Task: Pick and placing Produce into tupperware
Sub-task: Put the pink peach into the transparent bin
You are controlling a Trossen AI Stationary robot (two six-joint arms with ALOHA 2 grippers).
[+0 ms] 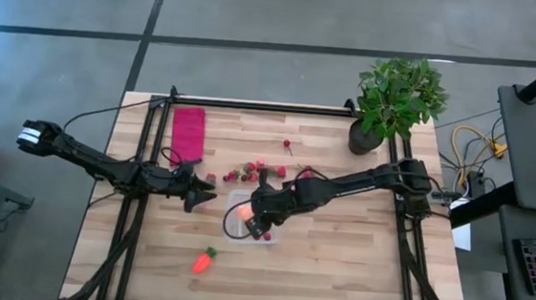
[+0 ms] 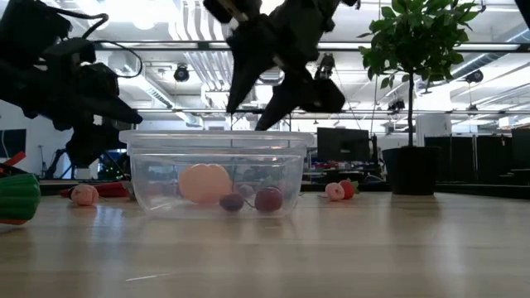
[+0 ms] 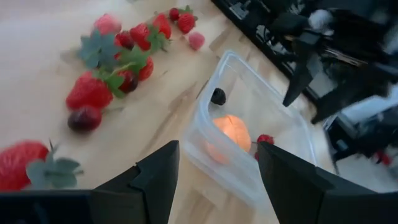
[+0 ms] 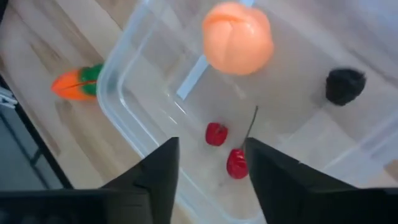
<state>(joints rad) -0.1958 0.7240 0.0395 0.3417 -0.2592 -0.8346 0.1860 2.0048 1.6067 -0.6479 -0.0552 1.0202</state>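
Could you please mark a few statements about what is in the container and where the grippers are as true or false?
1. The round peach-coloured fruit lies inside the tupperware. True.
2. The carrot is in the tupperware. False: it lies on the table outside it.
3. The right gripper is open above the tupperware. True.
4. The left gripper holds a strawberry. False: it is open and empty.
5. The tupperware holds a dark berry. True.

Clear tupperware [image 4: 134, 106] holds a peach [image 4: 237, 38], cherries [image 4: 216, 134], perhaps a blackberry [image 4: 345, 85].
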